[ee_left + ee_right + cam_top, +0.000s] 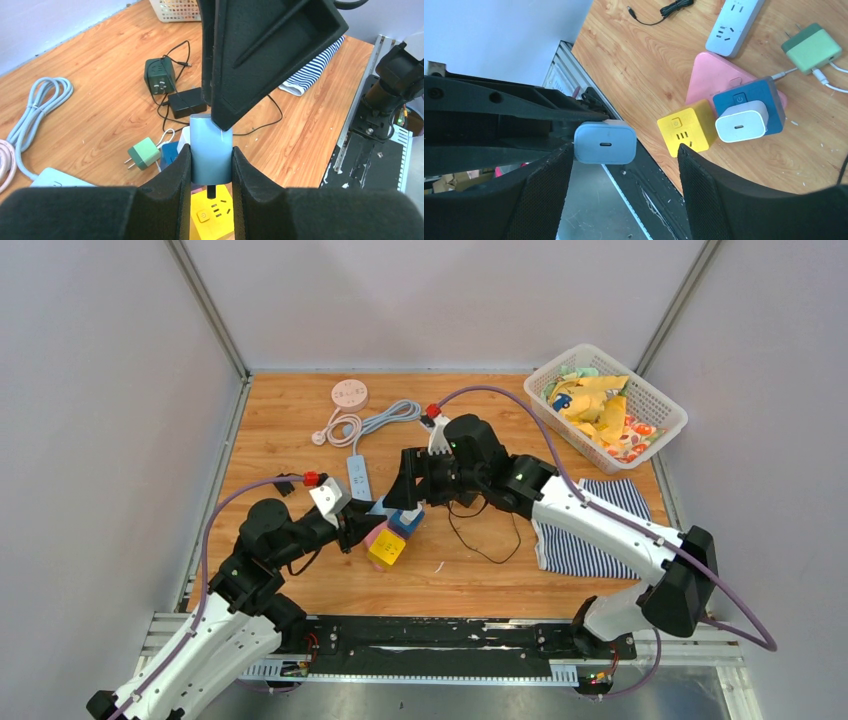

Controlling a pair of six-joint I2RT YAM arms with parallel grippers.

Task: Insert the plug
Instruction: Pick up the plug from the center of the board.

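Note:
My left gripper (211, 167) is shut on a light blue plug (211, 150), holding it sideways well above the yellow socket cube (212, 216). In the right wrist view the plug (605, 143) shows its USB port, with the yellow cube (686, 127) beyond it on the table. My right gripper (624, 152) is open, its jaws on either side of the plug's end. One of its fingers (260, 50) hangs over the plug. In the top view both grippers, left (350, 525) and right (403, 488), meet over the yellow cube (387, 548).
A blue socket cube (749, 100) holding a white charger (741, 121) and a pink socket (711, 77) sit beside the yellow cube. Nearby are a green charger (142, 154), a black adapter (160, 75), a power strip (358, 475), a striped cloth (590, 525) and a basket (605, 400).

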